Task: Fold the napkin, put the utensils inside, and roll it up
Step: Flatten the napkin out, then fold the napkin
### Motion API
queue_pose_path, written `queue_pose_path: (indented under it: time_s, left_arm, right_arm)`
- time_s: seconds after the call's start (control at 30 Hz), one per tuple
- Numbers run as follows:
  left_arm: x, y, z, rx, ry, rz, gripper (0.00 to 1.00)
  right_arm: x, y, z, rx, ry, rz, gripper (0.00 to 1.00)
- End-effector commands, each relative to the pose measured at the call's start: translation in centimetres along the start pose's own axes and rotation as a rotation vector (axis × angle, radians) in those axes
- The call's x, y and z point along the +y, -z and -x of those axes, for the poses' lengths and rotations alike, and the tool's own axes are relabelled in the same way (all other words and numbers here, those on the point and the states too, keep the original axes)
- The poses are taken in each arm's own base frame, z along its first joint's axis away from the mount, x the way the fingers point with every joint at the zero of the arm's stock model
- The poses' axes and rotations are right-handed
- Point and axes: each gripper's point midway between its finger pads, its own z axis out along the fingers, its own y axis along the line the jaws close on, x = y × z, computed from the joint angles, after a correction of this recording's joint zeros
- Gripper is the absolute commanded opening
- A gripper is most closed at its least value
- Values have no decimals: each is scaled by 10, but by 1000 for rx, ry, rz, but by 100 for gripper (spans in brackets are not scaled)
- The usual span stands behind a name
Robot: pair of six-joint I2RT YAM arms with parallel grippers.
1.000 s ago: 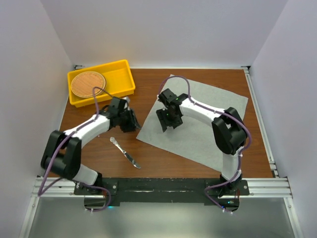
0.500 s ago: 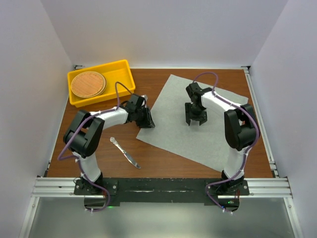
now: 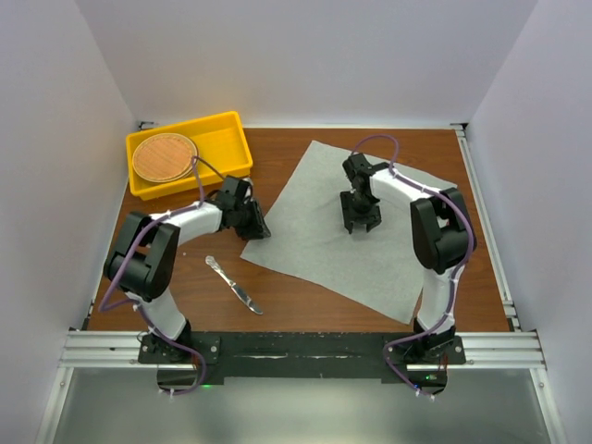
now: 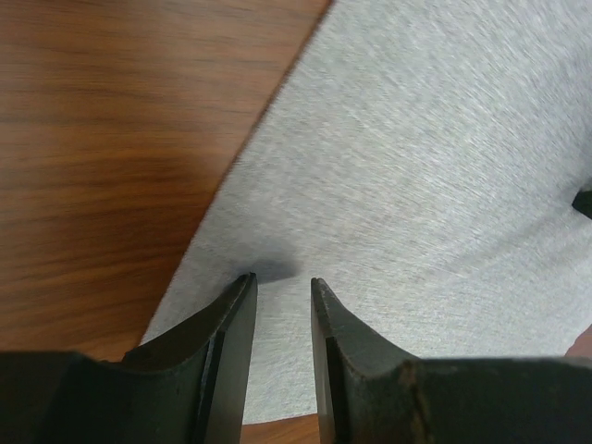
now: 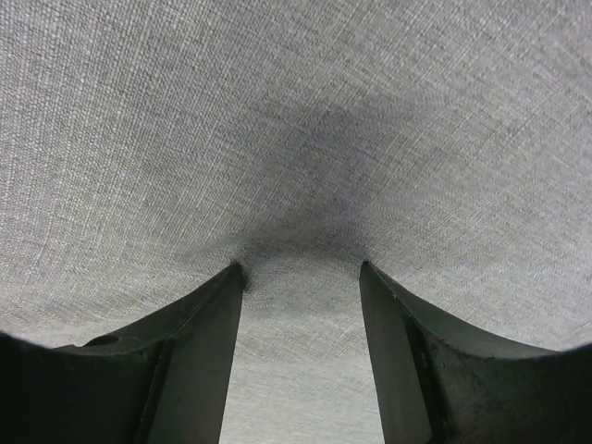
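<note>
I log from my remote station:
- one brown wood-grain desk [image 3: 310, 313], evenly lit;
- plain white back wall [image 3: 305, 55], left wall [image 3: 51, 139] and right wall [image 3: 550, 139] closing it in;
- silver near rail [image 3: 513, 348] along its front edge;
- side rail [image 3: 484, 222] on its right.

Both arms reach out over the middle of the counter [image 3: 314, 310], elbows raised and wrists bent down. The left claw [image 3: 256, 229] has its jaws narrowly parted (a slim gap); the right claw [image 3: 359, 226] gapes wider.
</note>
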Motion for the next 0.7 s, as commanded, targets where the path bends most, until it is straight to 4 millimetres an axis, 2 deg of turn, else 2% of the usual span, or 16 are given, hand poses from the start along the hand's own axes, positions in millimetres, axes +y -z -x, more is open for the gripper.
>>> queue_pose_path:
  time_s: [0.0, 0.1, 0.2, 0.27, 0.33, 0.37, 0.4, 0.47, 0.5, 0.57, 0.67]
  left_arm:
    - [47, 11, -5, 16, 28, 131, 36]
    - [41, 14, -1, 13, 9, 113, 36]
    - [34, 17, 7, -2, -4, 98, 38]
    - [29, 21, 15, -16, -21, 92, 41]
    - [24, 25, 21, -33, -45, 86, 42]
    - [20, 28, 26, -45, -52, 77, 43]
    - [17, 30, 28, -52, -59, 70, 43]
    - [7, 37, 36, -78, -62, 44, 44]
    - [2, 39, 37, -79, -64, 29, 45]
    - [-8, 43, 42, -95, -61, 1, 45]
    - [-23, 50, 47, -114, -55, -38, 46]
  right_arm:
    - [20, -9, 19, -38, 49, 39, 57]
    - [31, -9, 22, -28, 67, 51, 57]
    - [31, -6, 14, 1, 62, 37, 57]
    - [28, 10, 7, 6, 53, 36, 57]
    - [22, 20, -8, 23, 43, 29, 59]
    - [21, 40, -6, -22, 35, 49, 60]
    - [17, 43, -18, -2, 23, 47, 64]
    - [12, 63, -23, -37, 7, 56, 68]
    - [9, 63, -34, -19, 0, 50, 69]
    - [5, 73, -38, -46, -20, 57, 70]
    - [0, 62, -56, -27, -65, 66, 67]
